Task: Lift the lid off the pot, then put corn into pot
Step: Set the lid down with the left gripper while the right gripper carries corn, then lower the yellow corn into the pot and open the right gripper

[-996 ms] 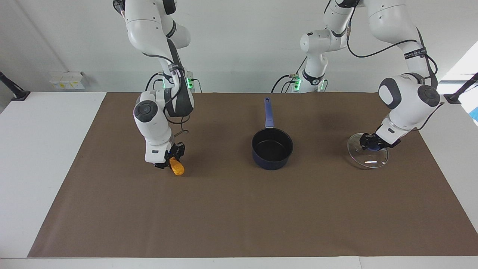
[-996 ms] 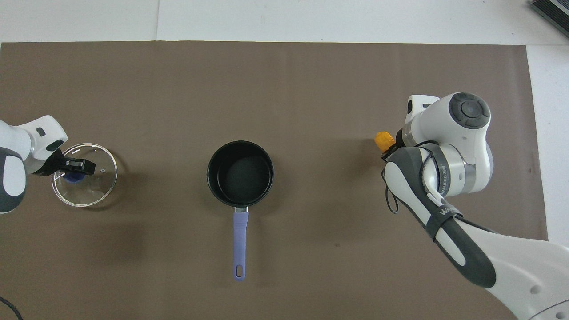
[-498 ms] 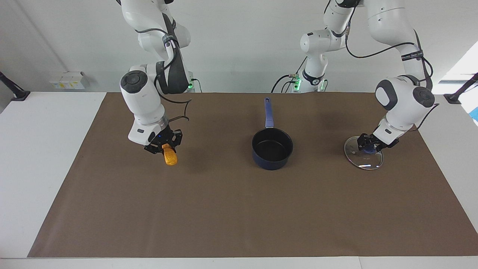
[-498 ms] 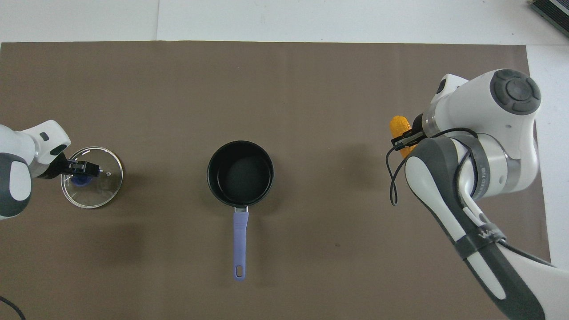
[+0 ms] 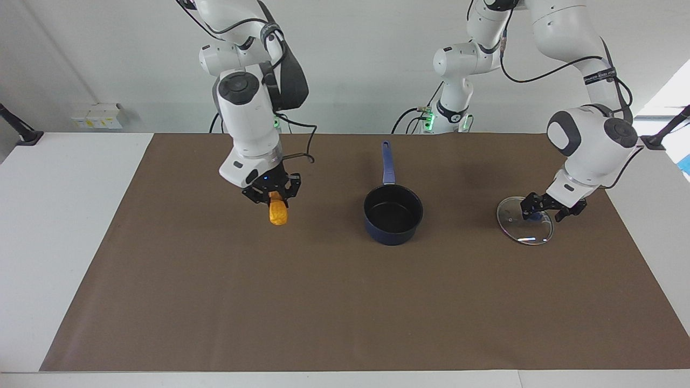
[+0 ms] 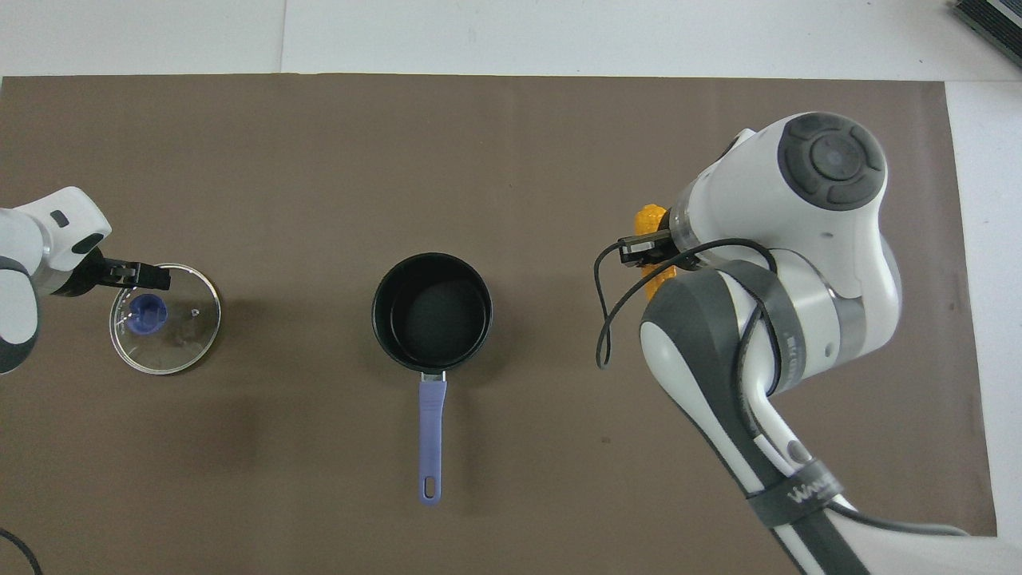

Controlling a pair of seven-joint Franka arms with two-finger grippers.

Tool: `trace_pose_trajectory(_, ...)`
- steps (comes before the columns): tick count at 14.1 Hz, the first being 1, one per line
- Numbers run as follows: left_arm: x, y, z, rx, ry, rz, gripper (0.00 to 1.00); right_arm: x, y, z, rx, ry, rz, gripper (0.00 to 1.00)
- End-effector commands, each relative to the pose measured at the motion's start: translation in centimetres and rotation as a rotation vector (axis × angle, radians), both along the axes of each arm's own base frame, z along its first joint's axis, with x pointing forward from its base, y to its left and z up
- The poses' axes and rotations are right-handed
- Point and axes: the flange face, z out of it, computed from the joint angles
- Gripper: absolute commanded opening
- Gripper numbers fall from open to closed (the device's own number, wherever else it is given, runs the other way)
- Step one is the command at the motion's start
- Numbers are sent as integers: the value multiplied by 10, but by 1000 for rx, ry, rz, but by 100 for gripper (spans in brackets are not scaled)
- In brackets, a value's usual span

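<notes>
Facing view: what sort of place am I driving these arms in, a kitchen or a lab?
Most likely a robotics lab, not a kitchen: a bare white wall, a table under a brown paper mat, cabled arm bases, and just one pot.

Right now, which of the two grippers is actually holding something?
The right gripper: it is shut on the corn, raised above the brown mat. The left gripper stands open over the lid, which lies flat on the mat.
</notes>
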Motion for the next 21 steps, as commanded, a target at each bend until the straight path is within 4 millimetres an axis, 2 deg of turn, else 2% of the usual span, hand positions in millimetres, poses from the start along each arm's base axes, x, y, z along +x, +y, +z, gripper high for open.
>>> trace_pose_trajectory(1,15,-25,38,-11,1,49,100,-12,45,4,36,7,-55,0)
trace_pose_trajectory(2,17,-30,49,-13,8,75,100,-16,62,14,66,1,-62,0)
trace_pose_trajectory(3,18,-41,60,-13,8,98,100,-19,82,16,85,4,-77,0)
trace_pose_trajectory(4,17,-58,71,-8,20,128,100,-24,106,6,77,16,-100,0)
trace_pose_trajectory(5,15,-68,87,-8,23,158,100,-24,126,5,85,11,-118,0)
trace_pose_trajectory(8,9,-79,121,-6,35,158,100,-35,165,-3,115,-9,-134,0)
trace_pose_trajectory(10,0,-80,149,-8,39,177,100,-45,194,-23,115,-4,-134,0)
trace_pose_trajectory(13,-29,-81,186,-5,45,181,100,-52,229,-60,130,-18,-131,0)
trace_pose_trajectory(15,-41,-81,199,-5,46,180,100,-47,240,-73,131,-21,-128,0)
trace_pose_trajectory(18,-41,-81,212,-13,32,168,100,-27,251,-83,145,-34,-134,0)
trace_pose_trajectory(19,-43,-80,216,-11,53,161,100,-25,257,-89,146,-34,-130,0)
trace_pose_trajectory(21,-42,-79,232,-12,51,124,100,-26,256,-88,149,-30,-132,0)
